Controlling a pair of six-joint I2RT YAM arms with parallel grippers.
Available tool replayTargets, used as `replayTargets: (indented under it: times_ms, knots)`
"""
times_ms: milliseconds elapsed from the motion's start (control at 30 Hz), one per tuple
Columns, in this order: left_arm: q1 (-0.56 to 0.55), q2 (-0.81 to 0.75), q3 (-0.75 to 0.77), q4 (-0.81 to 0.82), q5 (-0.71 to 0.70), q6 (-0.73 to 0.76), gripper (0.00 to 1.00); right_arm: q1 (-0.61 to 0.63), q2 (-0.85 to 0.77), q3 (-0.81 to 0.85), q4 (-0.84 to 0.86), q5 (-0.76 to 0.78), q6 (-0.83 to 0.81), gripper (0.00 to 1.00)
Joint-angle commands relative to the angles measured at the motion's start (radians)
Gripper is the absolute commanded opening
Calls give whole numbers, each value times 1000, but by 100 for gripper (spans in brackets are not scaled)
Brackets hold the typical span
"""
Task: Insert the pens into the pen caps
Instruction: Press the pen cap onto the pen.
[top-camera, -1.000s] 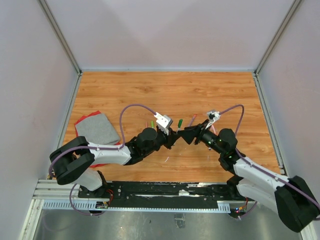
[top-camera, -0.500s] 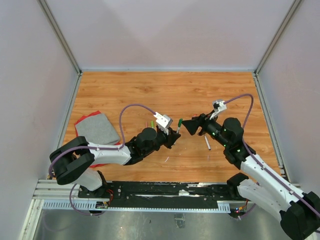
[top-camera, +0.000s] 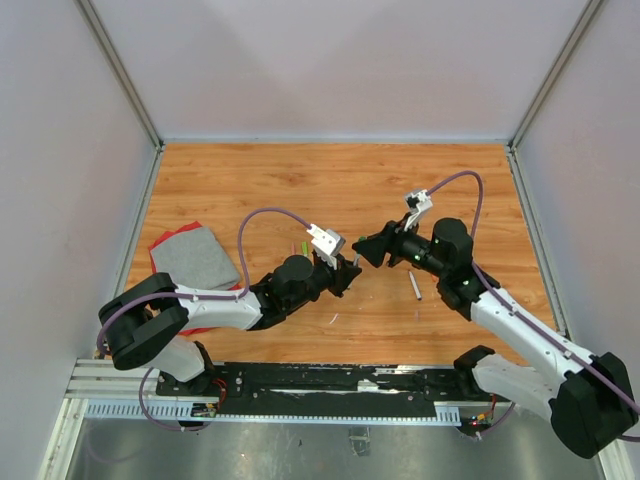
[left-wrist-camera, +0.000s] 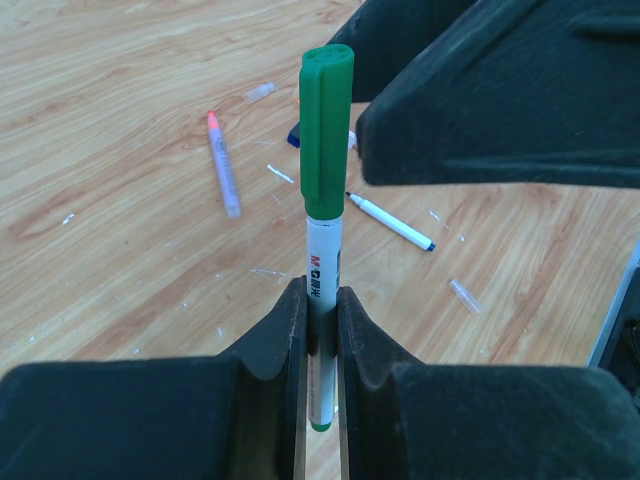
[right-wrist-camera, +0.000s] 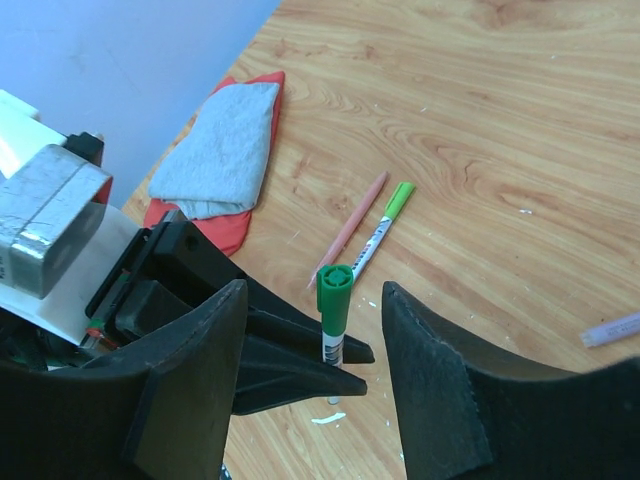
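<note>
- We see our left hand (left-wrist-camera: 320, 312) clamped on a white pen (left-wrist-camera: 320, 255), which stands upright with its green cap (left-wrist-camera: 326, 130) on top.
- Our right hand (right-wrist-camera: 312, 300) is apart and empty, just beside that cap.
- Loose pens (left-wrist-camera: 224, 165) lie on the surface (left-wrist-camera: 100, 150).

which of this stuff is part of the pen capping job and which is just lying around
Job: green pen held by the left gripper, green cap on it, loose pens on the table.
Lying about: grey cloth, red cloth under it.
</note>
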Motion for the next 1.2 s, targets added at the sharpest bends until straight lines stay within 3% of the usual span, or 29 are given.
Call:
replayTargets:
  times_ms: [0,400,733,1167]
  knots:
    - [-7,-23,9,52,2,15,0,-12,22,20,50,-44,1,54]
    - [-7,-25,5,57,8,14,1,-13,75,21,104,-53,0,40]
    - [-7,-28,3,59,5,9,1,-4,107,-26,109,-73,-32,2]
    - [-7,-55,-14,72,-8,1,0,167,163,-229,245,79,-15,1]
